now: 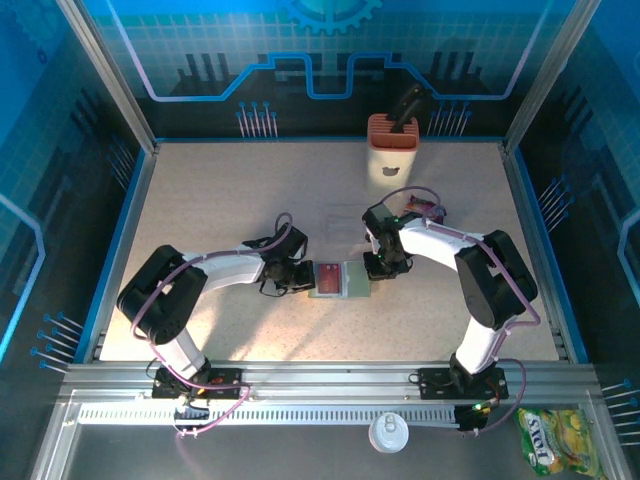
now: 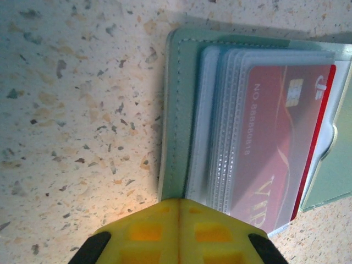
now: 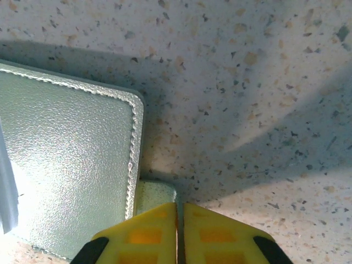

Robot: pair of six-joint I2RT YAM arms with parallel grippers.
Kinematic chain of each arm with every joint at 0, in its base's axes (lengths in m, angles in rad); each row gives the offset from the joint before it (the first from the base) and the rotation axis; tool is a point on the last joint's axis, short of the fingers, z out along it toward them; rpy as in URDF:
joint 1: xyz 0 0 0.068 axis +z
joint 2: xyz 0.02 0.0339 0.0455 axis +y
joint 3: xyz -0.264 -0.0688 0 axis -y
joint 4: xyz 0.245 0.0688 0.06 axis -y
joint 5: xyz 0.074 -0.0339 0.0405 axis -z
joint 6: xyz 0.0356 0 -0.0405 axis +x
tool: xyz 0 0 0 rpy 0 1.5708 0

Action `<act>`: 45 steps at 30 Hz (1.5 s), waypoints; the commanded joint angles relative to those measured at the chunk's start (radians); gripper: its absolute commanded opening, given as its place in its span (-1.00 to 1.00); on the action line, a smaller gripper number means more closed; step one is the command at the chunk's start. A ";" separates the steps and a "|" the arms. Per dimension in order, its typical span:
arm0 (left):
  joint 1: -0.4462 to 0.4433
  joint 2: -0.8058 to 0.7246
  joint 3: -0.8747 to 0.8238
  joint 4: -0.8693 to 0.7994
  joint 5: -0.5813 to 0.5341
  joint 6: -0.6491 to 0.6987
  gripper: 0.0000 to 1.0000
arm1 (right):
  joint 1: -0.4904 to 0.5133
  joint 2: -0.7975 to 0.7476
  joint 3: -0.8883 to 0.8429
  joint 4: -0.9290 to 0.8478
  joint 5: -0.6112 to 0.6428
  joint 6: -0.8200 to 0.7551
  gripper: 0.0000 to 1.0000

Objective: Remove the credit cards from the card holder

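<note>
**Operator:** Report the near edge.

**Technician:** A white lid (image 1: pixel 388 433) and a yellow-green packet (image 1: pixel 550 440) lie in front of the arm bases.

**Operator:** Location of the card holder?

**Technician:** The card holder (image 1: pixel 355 283) lies open and flat at mid-table (image 1: pixel 220 200), between the two grippers. A red card (image 1: pixel 327 279) sits in its left half, seen through a clear sleeve (image 2: pixel 225 126).

**Operator:** Status of the left gripper?

**Technician:** The left gripper (image 2: pixel 179 206) is at the holder's left edge. Its fingers are pressed together, with the tips at the edge of the sleeves. Whether a sleeve is pinched between them cannot be determined.

**Operator:** Status of the right gripper?

**Technician:** The right gripper (image 3: pixel 180 209) is at the holder's right edge. Its fingers are closed to a hairline slit. A small green corner of the holder reaches the tips; a grip on it cannot be confirmed.

**Operator:** Report the far edge.

**Technician:** An orange-and-cream block (image 1: pixel 392 150) stands upright there, well apart from the holder.
</note>
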 commanded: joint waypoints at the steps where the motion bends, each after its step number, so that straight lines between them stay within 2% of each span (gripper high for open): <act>1: -0.008 0.034 0.001 -0.078 0.006 -0.010 -0.88 | -0.019 0.000 -0.016 -0.016 0.051 -0.004 -0.71; 9: -0.008 0.037 -0.001 -0.083 0.023 -0.016 -0.86 | -0.025 -0.065 -0.030 -0.053 0.107 0.004 -0.50; 11: -0.008 0.031 -0.001 -0.080 0.025 -0.018 -0.86 | -0.028 -0.085 -0.034 -0.062 0.116 0.010 -0.39; 16: -0.009 0.021 -0.004 -0.082 0.028 -0.024 -0.86 | -0.027 -0.125 -0.033 -0.092 0.165 0.024 -0.30; 24: -0.010 0.021 -0.004 -0.082 0.039 -0.021 -0.87 | -0.010 -0.184 0.017 -0.177 0.193 0.044 -0.26; 31: -0.012 0.012 -0.008 -0.082 0.041 -0.023 -0.86 | 0.063 -0.242 0.106 -0.194 0.148 0.092 -0.22; 39: -0.015 0.009 -0.006 -0.080 0.046 -0.025 -0.86 | 0.179 -0.166 0.180 -0.132 0.048 0.159 -0.18; 45: -0.021 -0.003 -0.014 -0.079 0.044 -0.031 -0.86 | 0.204 -0.068 0.154 -0.112 0.073 0.193 -0.06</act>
